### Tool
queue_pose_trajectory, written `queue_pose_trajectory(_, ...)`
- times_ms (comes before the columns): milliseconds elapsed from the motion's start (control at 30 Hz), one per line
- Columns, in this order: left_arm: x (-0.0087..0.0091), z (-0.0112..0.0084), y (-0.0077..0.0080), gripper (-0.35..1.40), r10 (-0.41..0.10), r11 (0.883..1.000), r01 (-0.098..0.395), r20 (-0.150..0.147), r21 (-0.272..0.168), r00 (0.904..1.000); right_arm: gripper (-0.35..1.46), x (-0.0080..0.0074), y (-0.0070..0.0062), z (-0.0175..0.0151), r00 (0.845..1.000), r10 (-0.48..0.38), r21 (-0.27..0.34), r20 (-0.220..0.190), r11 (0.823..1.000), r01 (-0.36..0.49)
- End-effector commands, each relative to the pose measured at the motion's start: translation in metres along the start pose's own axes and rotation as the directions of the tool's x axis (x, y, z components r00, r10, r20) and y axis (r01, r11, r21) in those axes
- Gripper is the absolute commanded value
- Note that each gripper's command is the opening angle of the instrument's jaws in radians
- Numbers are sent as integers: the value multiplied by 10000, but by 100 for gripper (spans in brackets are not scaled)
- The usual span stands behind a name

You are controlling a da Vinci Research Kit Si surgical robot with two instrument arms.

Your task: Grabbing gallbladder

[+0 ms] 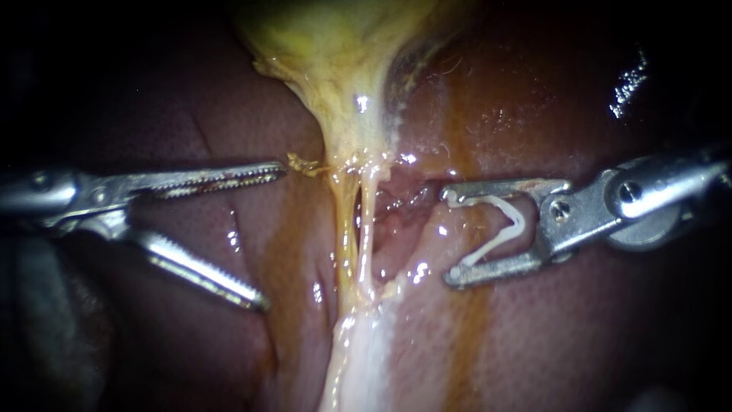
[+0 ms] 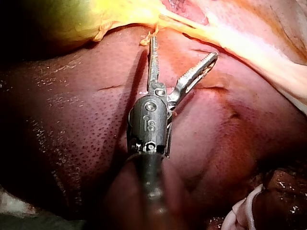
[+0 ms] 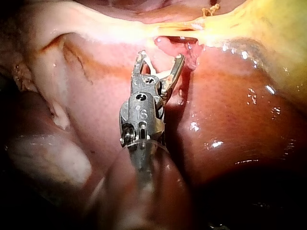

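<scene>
Left instrument wide-jawed, right instrument around clip

The left instrument is lying nearly level, shaft entering from the left. Its two toothed jaws are gaping wide, with the upper one pointing straight ahead and the lower one slanting downward. The right instrument is stretching in from the right, dipping slightly toward its tip. Its jaws are standing apart and holding a white clip between them, each jaw touching one leg.
</scene>
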Motion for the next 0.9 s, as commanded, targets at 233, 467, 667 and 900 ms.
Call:
queue_pose_trajectory(233, 3, -2, -18, 111, -28, 10000, 28, 0, -65, 10000, 50, 0, 0, 0, 10000, -1, 2, 1, 10000, 1)
queue_pose_trajectory(467, 4, 6, -41, 110, -60, 10000, 60, 1, -72, 10000, 50, 0, 0, 0, 10000, -3, 5, 0, 10000, 3)
queue_pose_trajectory(667, 6, 23, -59, 106, -86, 10000, 86, 3, -16, 10000, 50, 1, 0, 0, 10000, -2, 3, 1, 10000, 2)
queue_pose_trajectory(900, 3, 30, -76, 100, -81, 10000, 81, 3, 27, 10000, 50, 1, 0, 0, 10000, -2, 3, 1, 10000, 2)
